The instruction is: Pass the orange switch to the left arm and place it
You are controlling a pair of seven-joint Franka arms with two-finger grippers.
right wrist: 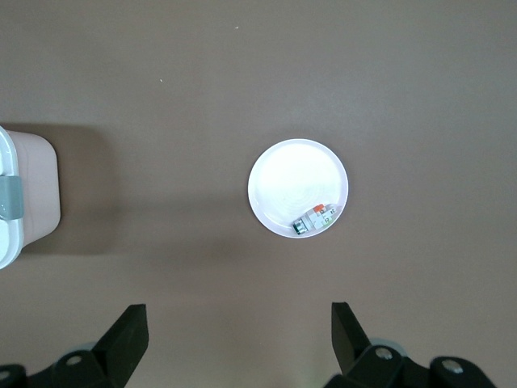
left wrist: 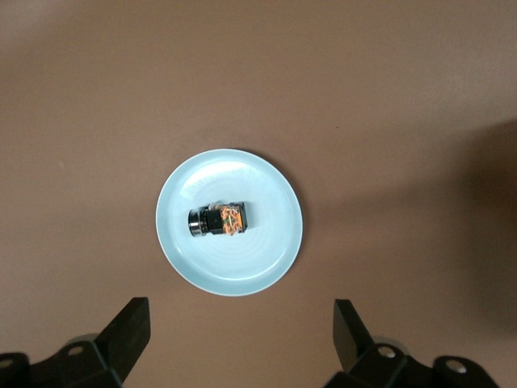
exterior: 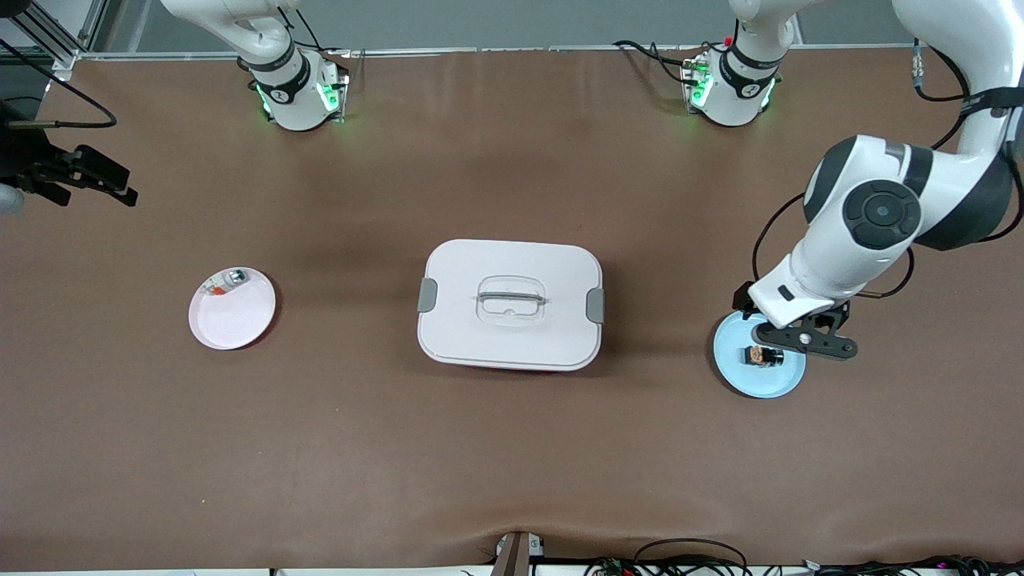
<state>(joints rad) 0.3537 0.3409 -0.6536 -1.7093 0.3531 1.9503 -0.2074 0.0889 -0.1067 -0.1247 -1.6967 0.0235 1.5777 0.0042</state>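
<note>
The orange switch (exterior: 761,355), a tiny black block with an orange part, lies on a light blue plate (exterior: 740,376) toward the left arm's end of the table. My left gripper (exterior: 808,341) hangs open and empty above this plate. In the left wrist view the switch (left wrist: 220,220) lies on its side in the middle of the plate (left wrist: 266,242), and the left gripper (left wrist: 241,331) stands wide open, apart from both. The white box (exterior: 510,304) with grey latches stands mid-table. My right gripper (exterior: 88,186) is raised at the right arm's end, and it (right wrist: 238,333) is open and empty.
A pale pink plate (exterior: 234,318) holds a small greenish-silver piece with red-orange bits (exterior: 229,281), toward the right arm's end; both show in the right wrist view (right wrist: 291,174), with the piece (right wrist: 315,218) at the rim. A corner of the box (right wrist: 28,194) shows there too.
</note>
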